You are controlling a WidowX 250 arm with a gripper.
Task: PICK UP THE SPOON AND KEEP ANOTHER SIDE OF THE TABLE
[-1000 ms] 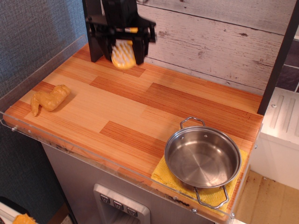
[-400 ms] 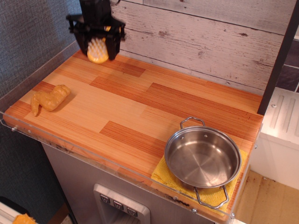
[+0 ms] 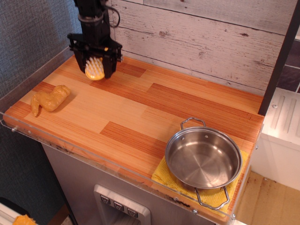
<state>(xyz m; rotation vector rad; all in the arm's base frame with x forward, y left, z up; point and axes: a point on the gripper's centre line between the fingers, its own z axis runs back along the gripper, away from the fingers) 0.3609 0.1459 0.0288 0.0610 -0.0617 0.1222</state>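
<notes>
My black gripper (image 3: 95,65) hangs over the far left part of the wooden table (image 3: 140,112). It holds the yellow-orange spoon (image 3: 94,70). The spoon's round head with pale nubs faces the camera and hangs down between the fingers, close above the table top. The spoon's handle is hidden inside the gripper.
A lumpy tan-yellow toy food piece (image 3: 49,99) lies near the left edge. A steel pan (image 3: 203,158) sits on a yellow cloth (image 3: 165,179) at the front right corner. A white plank wall (image 3: 197,37) runs behind. Clear acrylic rims (image 3: 28,79) edge the table.
My gripper has carried the spoon leftward along the back of the table and then lowered it toward the table top.
</notes>
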